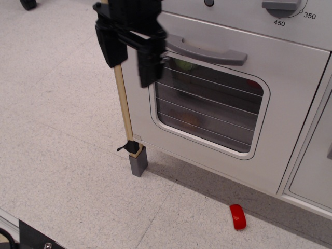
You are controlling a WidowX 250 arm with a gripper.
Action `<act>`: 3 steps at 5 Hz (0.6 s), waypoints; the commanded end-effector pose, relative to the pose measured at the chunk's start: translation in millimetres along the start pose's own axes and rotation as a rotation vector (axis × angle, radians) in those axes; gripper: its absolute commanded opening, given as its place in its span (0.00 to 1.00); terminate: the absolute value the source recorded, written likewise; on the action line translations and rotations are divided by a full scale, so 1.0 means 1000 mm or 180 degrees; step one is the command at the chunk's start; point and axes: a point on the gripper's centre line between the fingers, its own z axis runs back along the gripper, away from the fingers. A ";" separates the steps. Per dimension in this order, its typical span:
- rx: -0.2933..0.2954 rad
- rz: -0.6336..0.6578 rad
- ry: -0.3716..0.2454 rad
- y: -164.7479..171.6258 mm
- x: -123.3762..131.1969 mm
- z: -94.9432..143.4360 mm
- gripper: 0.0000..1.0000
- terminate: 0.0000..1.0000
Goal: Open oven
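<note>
The silver-grey toy oven (290, 129) fills the right of the view. Its door is closed, with a rounded window (207, 106) lined with wire racks and a grey bar handle (207, 50) above it. A temperature dial (282, 6) sits at the top edge. My black gripper (128, 56) hangs open at the door's upper left corner, left of the handle's end. One finger (111, 49) is outside the oven's wooden side post, the other finger (147, 65) is in front of the window's left edge. It holds nothing.
A wooden post with a grey foot (138, 160) marks the oven's left corner. A small red object (238, 216) lies on the speckled floor in front of the oven. A plain grey cabinet door (316, 171) is at the right. A dark base corner (36, 238) shows bottom left.
</note>
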 end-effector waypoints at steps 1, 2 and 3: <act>0.0555 -0.1565 -0.0411 0.017 0.046 0.007 1.00 0.00; 0.0639 -0.2367 -0.0533 0.013 0.072 0.003 1.00 0.00; 0.0653 -0.3148 -0.0743 0.004 0.089 -0.008 1.00 0.00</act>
